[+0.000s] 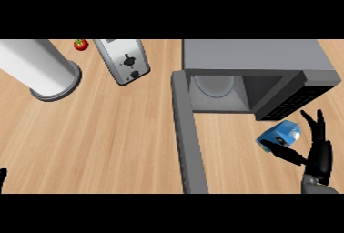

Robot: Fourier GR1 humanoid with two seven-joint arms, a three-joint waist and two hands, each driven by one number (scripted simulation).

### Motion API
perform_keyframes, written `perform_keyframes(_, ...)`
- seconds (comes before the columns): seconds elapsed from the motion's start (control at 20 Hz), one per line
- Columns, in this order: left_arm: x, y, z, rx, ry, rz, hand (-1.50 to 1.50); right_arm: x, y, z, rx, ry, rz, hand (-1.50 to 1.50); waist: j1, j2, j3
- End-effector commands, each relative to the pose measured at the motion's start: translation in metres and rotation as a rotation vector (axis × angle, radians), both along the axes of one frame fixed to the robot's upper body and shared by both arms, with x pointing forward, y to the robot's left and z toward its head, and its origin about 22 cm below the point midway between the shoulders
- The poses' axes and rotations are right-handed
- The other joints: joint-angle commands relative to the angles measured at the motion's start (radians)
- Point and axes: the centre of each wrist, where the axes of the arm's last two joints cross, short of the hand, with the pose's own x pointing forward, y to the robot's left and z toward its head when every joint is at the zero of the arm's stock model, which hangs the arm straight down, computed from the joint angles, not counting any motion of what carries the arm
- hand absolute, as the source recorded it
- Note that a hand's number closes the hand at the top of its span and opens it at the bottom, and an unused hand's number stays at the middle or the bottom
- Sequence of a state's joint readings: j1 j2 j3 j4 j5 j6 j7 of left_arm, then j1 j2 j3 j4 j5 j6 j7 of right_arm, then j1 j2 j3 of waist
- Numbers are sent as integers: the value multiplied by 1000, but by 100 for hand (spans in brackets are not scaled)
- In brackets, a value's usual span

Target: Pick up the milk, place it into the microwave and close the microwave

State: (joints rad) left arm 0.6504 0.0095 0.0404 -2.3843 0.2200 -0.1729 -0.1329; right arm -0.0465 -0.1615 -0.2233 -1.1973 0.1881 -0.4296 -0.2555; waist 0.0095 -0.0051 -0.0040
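A blue milk carton (280, 134) lies on the wooden counter just in front of the microwave (259, 59), near its right front corner. The microwave's door (188, 132) hangs open, swung out toward me along the left side, and the cavity with its round plate (215, 85) shows. My right hand (317, 154) is at the lower right with fingers spread; its thumb reaches under the carton's near side and its fingers rise past the carton's right side. Only a dark tip of my left hand (2, 175) shows at the left edge.
A silver toaster (123, 60) stands at the back, left of the microwave. A wide grey cylinder (40, 70) stands at the back left. A small red tomato (80, 44) lies near the back edge. The open door divides the counter.
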Motion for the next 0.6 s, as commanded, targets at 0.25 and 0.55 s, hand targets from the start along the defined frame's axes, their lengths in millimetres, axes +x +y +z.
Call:
perform_keyframes(0.25, -4, 3, -4, -10, -7, -1, -150, -15, -12, -24, 276, 8, 221, -150, 0, 1, 5)
perform_keyframes(0.55, -7, 0, 2, 5, 2, -9, -150, 13, -14, -4, 375, -94, 410, 150, 0, 3, 4)
